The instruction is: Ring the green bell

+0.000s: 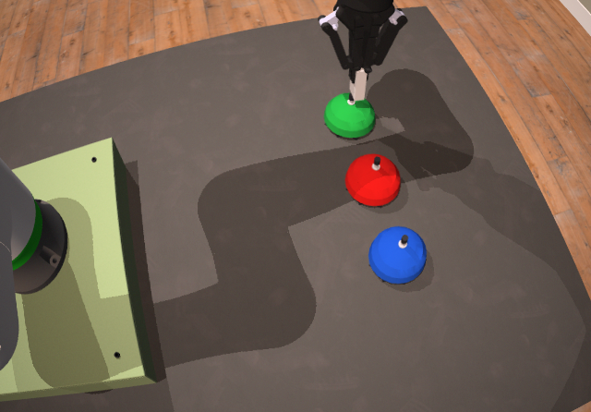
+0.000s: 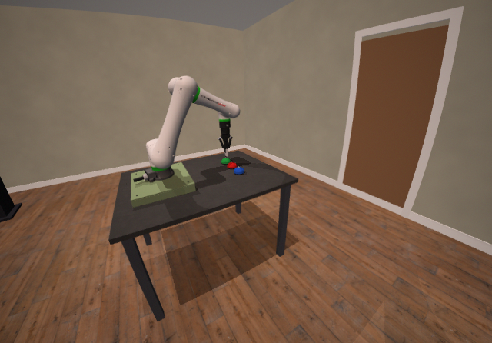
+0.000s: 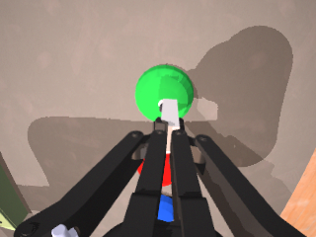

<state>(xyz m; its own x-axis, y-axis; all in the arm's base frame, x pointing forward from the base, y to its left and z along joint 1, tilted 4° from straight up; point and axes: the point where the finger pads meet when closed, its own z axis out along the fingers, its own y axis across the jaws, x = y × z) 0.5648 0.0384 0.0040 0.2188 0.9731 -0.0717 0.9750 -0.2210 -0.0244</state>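
Note:
The green bell (image 1: 348, 117) (image 2: 225, 160) (image 3: 158, 87) is a green dome at the far end of a row of three on the dark table (image 1: 238, 88). My gripper (image 1: 356, 93) (image 2: 225, 151) (image 3: 169, 110) is shut with nothing between the fingers. It points straight down and its pale fingertips rest on the button at the top of the green bell. The button looks pushed low; only its pale collar shows under the tips.
A red bell (image 1: 372, 180) (image 2: 231, 165) stands just nearer than the green one, and a blue bell (image 1: 397, 255) (image 2: 238, 170) nearer still, both with buttons standing up. The arm's light green base block (image 1: 71, 264) sits at the left. The table's edge runs close on the right.

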